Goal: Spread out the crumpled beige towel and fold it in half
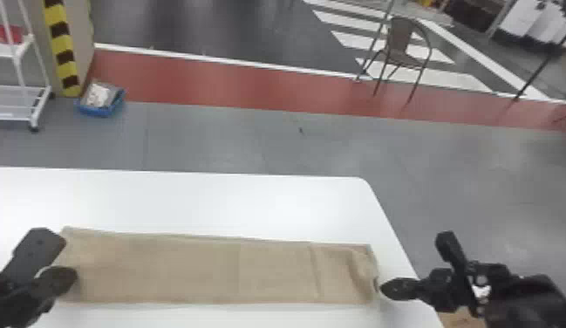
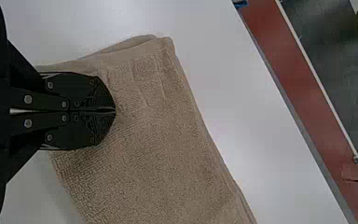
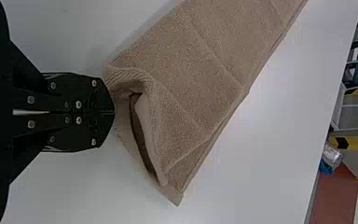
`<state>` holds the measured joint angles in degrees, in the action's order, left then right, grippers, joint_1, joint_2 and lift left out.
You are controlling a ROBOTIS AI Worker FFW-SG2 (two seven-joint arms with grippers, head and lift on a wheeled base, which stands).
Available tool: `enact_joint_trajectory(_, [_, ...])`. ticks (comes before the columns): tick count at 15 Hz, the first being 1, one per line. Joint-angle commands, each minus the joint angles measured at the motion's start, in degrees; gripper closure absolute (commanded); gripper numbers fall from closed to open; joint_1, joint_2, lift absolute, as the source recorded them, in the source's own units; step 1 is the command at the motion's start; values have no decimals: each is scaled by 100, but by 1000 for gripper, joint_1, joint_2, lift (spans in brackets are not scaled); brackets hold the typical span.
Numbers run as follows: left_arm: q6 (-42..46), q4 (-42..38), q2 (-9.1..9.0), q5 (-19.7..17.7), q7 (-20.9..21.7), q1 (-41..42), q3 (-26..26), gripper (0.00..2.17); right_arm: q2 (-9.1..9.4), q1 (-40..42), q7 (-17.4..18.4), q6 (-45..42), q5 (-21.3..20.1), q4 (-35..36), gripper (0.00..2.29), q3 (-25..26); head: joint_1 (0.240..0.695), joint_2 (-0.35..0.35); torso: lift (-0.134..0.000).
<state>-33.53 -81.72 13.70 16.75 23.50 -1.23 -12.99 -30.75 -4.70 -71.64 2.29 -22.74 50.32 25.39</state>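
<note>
Lying on the white table [image 1: 199, 196], the beige towel [image 1: 199, 268] is folded into a long strip, mostly smooth, its right end puckered with layers parted. Something pale [image 1: 98, 96] is held in a blue tray [image 1: 92, 111] on the floor. The towel's long axis is directed left to right. The left jaws [image 1: 76, 275] are pressed together over its left end; the right jaws [image 1: 383, 288], likewise closed, are placed at its right end.

Can read no words, labels, brands or numbers. Can make out yellow-and-black warning stripes [image 1: 62, 43] on the pillar [image 1: 82, 39] at ten o'clock, white crossing bars [image 1: 451, 80] on the floor [image 1: 216, 26] toward two o'clock.
</note>
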Motion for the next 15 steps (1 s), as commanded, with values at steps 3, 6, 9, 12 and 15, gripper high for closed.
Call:
enact_joint_trajectory(3, [70, 94, 1, -41, -12, -9, 33, 1504, -71, 13, 28, -180, 270, -58, 1598, 81, 695, -350, 0])
enact_joint_trajectory(6, [52, 103, 1, -41, -3, -9, 24, 1504, 52, 13, 212, -496, 410, -58, 1598, 81, 695, -350, 0])
enact_joint_trajectory(9, [35, 94, -8, -23, 6, -9, -11, 1504, 201, 13, 661, -566, 252, -58, 1598, -43, 695, -350, 0])
enact_joint_trajectory(12, [0, 94, -25, 3, 15, -52, -72, 1504, 351, 4, 907, -813, 41, -110, 1598, -253, 695, -347, 0])
enact_joint_trajectory(15, [-18, 103, -25, 3, 23, -61, -63, 1504, 395, -145, 687, -707, -29, -154, 1598, -482, 695, -325, 0])
